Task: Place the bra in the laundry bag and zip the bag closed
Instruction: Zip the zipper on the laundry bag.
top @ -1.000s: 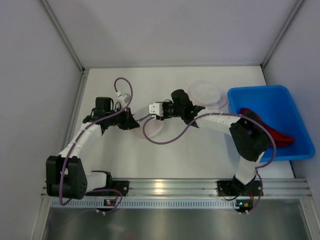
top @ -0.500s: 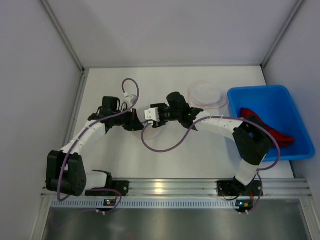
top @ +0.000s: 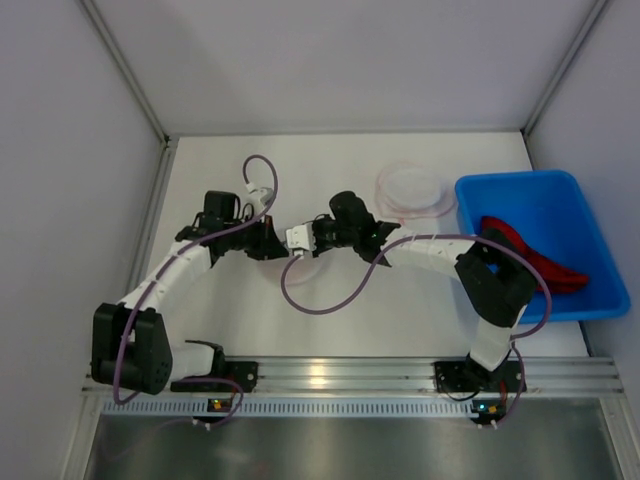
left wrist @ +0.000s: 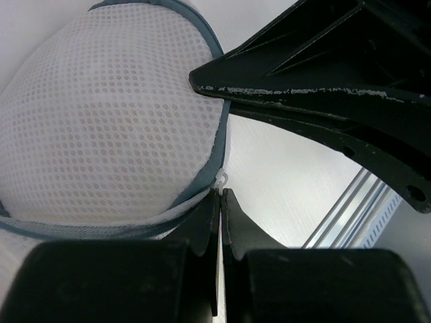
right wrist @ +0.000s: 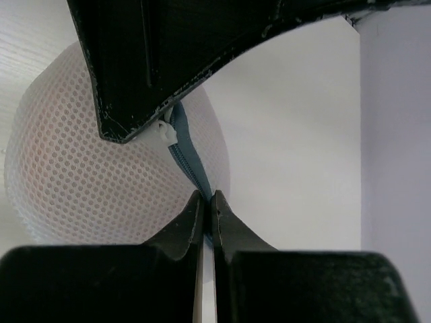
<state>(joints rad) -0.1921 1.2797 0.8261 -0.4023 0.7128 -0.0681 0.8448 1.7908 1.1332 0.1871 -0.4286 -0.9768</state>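
White mesh of the laundry bag bulged on the table between the two arms; the left pincer was clamped shut on the bag's grey-blue trim at a small white tab; the right pincer was pinched tight on the blue zipper tape, just below the white zipper pull. Off to the right the red bra lay in the blue bin, well apart from the bag; a round mesh piece lay just left of the bin.
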